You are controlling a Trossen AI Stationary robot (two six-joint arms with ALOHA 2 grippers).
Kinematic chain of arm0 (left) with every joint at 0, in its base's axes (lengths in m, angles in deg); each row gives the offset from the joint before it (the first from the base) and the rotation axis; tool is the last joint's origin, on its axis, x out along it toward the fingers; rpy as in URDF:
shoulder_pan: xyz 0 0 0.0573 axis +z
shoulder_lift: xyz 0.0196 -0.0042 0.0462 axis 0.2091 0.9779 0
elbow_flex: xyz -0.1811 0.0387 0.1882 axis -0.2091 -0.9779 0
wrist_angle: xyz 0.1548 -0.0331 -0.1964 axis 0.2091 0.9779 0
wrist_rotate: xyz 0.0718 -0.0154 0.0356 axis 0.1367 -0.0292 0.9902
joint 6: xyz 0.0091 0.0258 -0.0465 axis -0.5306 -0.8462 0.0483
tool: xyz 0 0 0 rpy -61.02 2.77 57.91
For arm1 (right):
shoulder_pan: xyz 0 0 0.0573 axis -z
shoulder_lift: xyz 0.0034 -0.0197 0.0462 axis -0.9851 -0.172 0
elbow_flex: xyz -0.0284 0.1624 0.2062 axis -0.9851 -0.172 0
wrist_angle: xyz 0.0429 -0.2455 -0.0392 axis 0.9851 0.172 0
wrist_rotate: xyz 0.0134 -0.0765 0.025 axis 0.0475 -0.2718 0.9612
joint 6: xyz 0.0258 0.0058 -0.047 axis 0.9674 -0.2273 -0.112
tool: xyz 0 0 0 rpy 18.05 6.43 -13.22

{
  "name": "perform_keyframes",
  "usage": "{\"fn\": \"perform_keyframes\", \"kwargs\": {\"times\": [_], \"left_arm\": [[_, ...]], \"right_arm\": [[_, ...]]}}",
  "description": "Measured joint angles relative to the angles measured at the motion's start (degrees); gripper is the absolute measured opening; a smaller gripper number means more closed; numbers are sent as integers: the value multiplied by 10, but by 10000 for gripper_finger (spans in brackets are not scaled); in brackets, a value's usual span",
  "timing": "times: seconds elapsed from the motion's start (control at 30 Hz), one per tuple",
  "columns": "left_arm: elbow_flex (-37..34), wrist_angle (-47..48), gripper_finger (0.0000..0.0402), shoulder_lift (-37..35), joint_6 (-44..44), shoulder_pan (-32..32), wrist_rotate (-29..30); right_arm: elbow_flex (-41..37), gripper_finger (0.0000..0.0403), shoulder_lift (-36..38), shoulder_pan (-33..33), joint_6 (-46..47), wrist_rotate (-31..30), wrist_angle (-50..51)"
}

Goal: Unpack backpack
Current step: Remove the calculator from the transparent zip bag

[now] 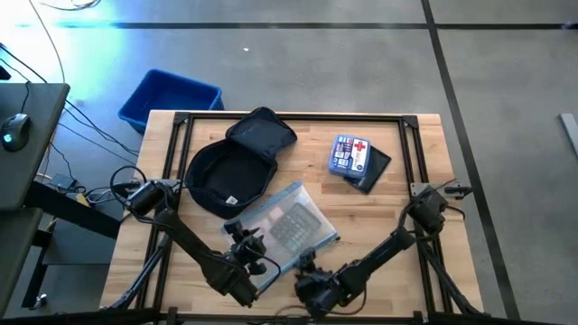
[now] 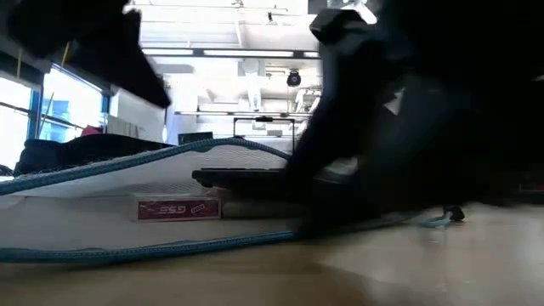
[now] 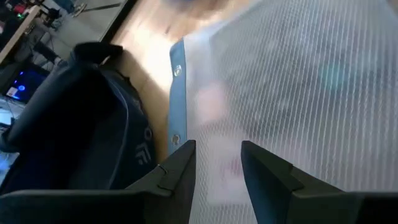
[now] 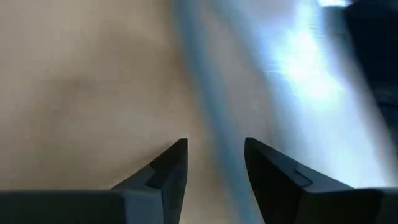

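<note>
The dark navy backpack [image 1: 237, 164] lies unzipped on its back at the table's far left, its flap thrown back. In front of it, a clear mesh pouch [image 1: 291, 224] with blue trim lies flat, with things inside it. My left gripper [image 1: 242, 238] stands open over the pouch's left edge [image 3: 176, 93], with mesh showing between its fingers [image 3: 217, 146]. My right gripper [image 1: 307, 263] is open at the pouch's near corner, its fingers on either side of the blue trim [image 4: 205, 93]. My left gripper hovers at the mesh pouch's left edge, slanting down from the near side; I cannot tell whether its fingertips [image 3: 186, 149] touch the mesh. My right gripper's fingertips [image 4: 177, 149] stand on either side of the pouch's blue trim; I cannot tell whether they touch it.
A blue first-aid kit [image 1: 349, 153] with a red cross rests on a dark flat item [image 1: 372, 170] at the far right. A blue plastic bin [image 1: 172, 97] stands on the floor beyond the table's far left corner. Bare wood lies at the near right [image 1: 406, 289].
</note>
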Motion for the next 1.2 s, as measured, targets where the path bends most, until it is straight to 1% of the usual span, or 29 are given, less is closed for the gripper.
{"fn": "perform_keyframes", "kwargs": {"times": [0.07, 0.1, 0.23, 0.3, 0.4, 0.47, 0.53, 0.73, 0.83, 1.0, 1.03, 1.07, 1.2], "left_arm": [[-25, -40, 106, 0, -22, 0, -9], [-38, -60, 106, 0, -35, 0, -14], [-85, -140, 106, 0, -80, 9, -21], [-104, -183, 106, 0, -106, 16, -36], [-119, -232, 106, 0, -148, 25, -60], [-124, -254, 106, 0, -168, 31, -71], [-125, -264, 106, -1, -173, 35, -75], [-125, -269, 106, -1, -178, 38, -78], [-125, -271, 106, -1, -178, 38, -79], [-125, -273, 106, -1, -178, 38, -81], [-125, -273, 106, -1, -178, 38, -82], [-125, -273, 106, -1, -178, 38, -83], [-124, -275, 106, -1, -179, 37, -86]], "right_arm": [[1, 143, 1, 3, -5, -47, -1], [1, 143, 1, 4, -6, -60, 0], [1, 142, 1, 9, -8, -103, 4], [2, 142, 1, 15, -5, -107, 20], [1, 143, 1, 24, 0, -98, 44], [1, 151, 1, 33, 1, -60, 51], [1, 166, 1, 38, -1, -27, 53], [-5, 236, 4, 35, -53, -19, 50], [-5, 256, 3, 27, -72, -35, 55], [-5, 258, 4, 11, -97, -16, 60], [-6, 257, 3, 7, -99, 0, 63], [-7, 256, 1, 1, -103, -11, 64], [-7, 255, 1, -14, -119, -20, 66]]}}
